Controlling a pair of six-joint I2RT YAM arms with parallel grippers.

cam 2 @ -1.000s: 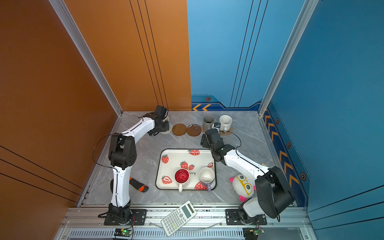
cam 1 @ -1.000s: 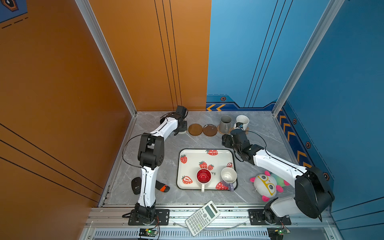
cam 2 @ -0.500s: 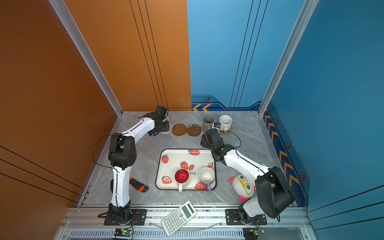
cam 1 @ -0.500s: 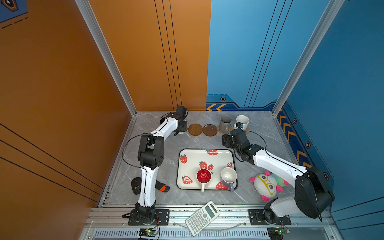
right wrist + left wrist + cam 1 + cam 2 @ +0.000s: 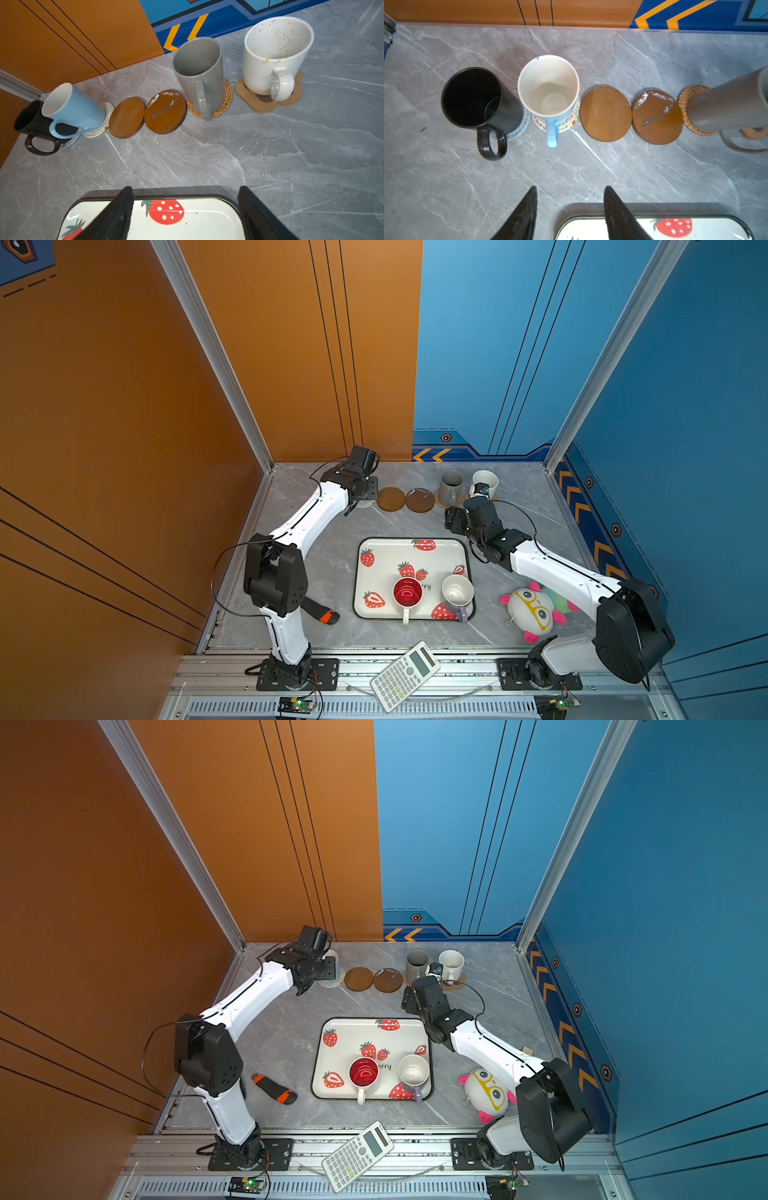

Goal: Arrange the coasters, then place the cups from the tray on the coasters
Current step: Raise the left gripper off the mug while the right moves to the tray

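Light blue cup crowds black cup; left gripper, right gripper parted, empty. Risk: remaining cups set on close-packed brown discs knock neighbours.

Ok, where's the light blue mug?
Back left; left wrist view shows the light blue mug on the white woven coaster, between the black mug and a brown disc.

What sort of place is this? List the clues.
Probably a robotics lab booth, not a kitchen: left arm and right arm bolted to an aluminium rail, a printed orange wall and blue wall, a marble-look tabletop staged with mugs and coasters.
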